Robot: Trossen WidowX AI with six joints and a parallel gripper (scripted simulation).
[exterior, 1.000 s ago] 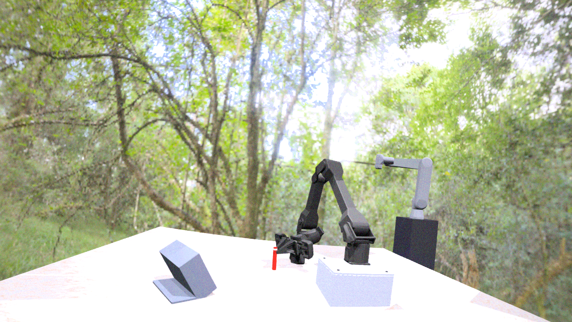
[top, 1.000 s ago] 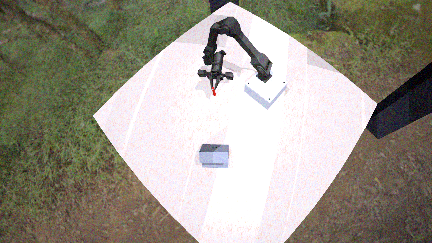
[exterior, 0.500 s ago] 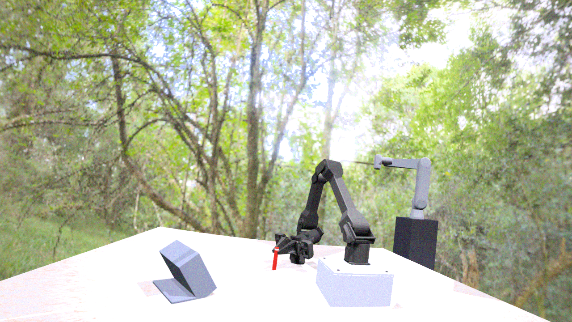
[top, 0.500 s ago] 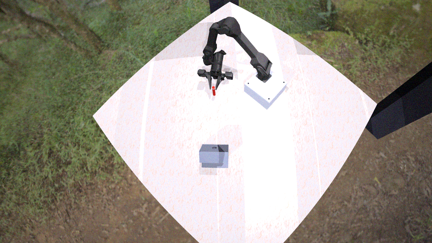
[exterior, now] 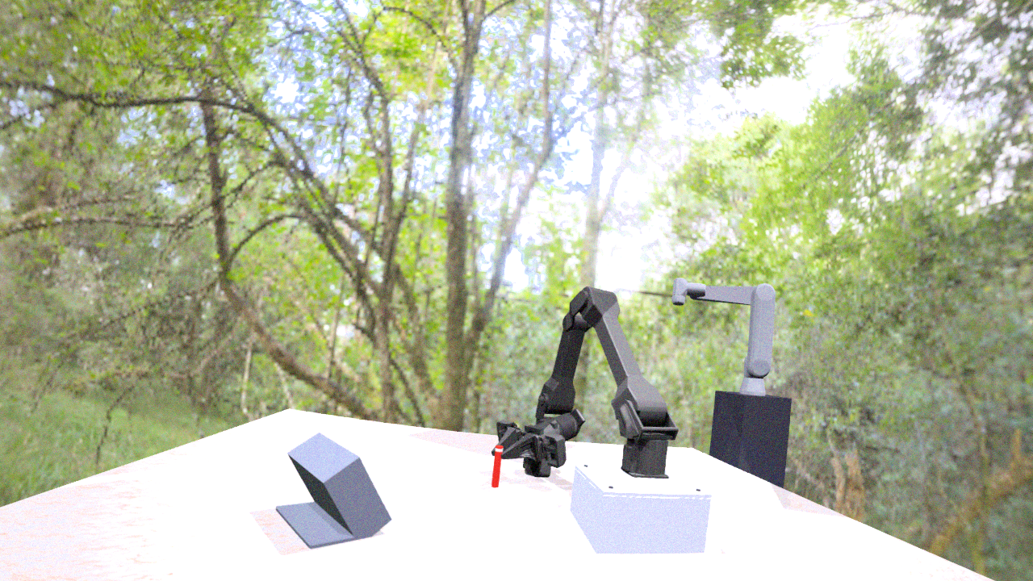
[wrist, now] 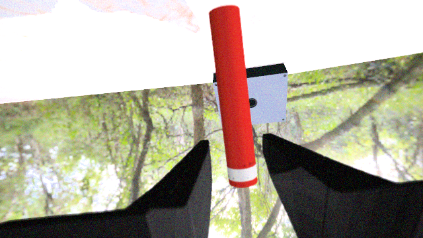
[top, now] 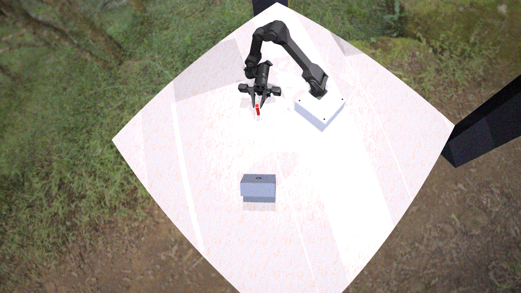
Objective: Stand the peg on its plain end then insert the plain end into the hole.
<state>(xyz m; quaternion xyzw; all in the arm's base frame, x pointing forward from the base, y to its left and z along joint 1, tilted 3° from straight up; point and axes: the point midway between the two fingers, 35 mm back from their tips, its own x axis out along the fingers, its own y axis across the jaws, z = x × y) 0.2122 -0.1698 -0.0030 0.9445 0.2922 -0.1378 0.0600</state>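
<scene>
Red peg (top: 257, 110) (exterior: 495, 467) (wrist: 232, 96) upright on the surface (top: 218, 145) (exterior: 447, 527) (wrist: 99, 49), plain end down, white band (wrist: 242, 174) near top. Tool (top: 257, 107) (exterior: 498, 449) (wrist: 236, 137) spread part-way, nothing pinched: in wrist view there's a gap either side of the peg, btwn the two dark fingers. Banded end sits btwn them; rest of peg extends past the tips. Peg free-standing, i.e. let go of, not in the hole.

Black arm (top: 296, 51) (exterior: 613, 346) bent high at the elbow, tool reaching fwd & low to peg height. Arm's base on a pale box (top: 309, 115) (exterior: 642, 524) w/ dark screws at the top corners. Peg well apart from the box.

Sloped panel (top: 257, 188) (exterior: 353, 491) (wrist: 269, 99) also on the surface, well apart from peg & tool. It's a tilted grey-blue block w/ a flat foot (top: 259, 199) (exterior: 310, 525); hole (top: 258, 178) (wrist: 252, 102) in its face, partly behind peg in wrist view.

Bkgd, ext. view: grey arm (exterior: 759, 332) on a dark pedestal (exterior: 750, 433), beyond the surface edge; trees behind.
</scene>
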